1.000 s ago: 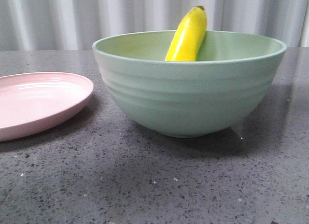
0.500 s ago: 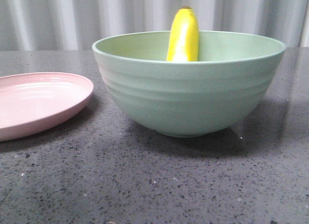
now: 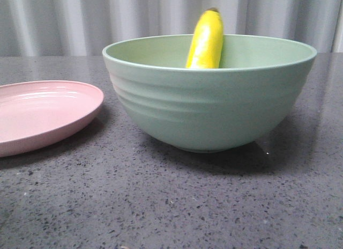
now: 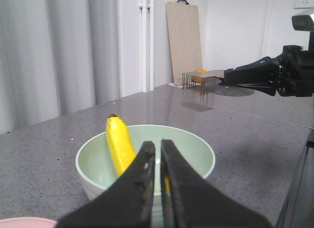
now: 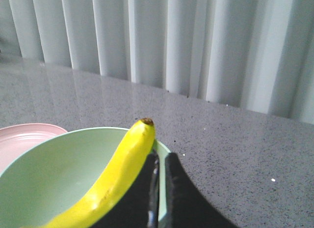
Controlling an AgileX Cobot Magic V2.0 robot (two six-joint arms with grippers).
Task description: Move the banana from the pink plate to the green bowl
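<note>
The banana stands in the green bowl, leaning on the far rim with its dark tip above it. The pink plate lies empty to the bowl's left. In the left wrist view my left gripper is shut and empty, held back from the bowl and banana. In the right wrist view my right gripper is shut and empty, with the banana and bowl beyond it. The left wrist view shows the right gripper well off from the bowl. No gripper shows in the front view.
Dark speckled stone table. Pleated grey curtain behind. In the left wrist view a wooden board leans on the wall, a wire rack stands before it, and the table edge drops off.
The banana has shifted inside the bowl: it leaned to the right, swung upright with its tip moving left, and now leans slightly right again. Bowl and plate have not moved.
</note>
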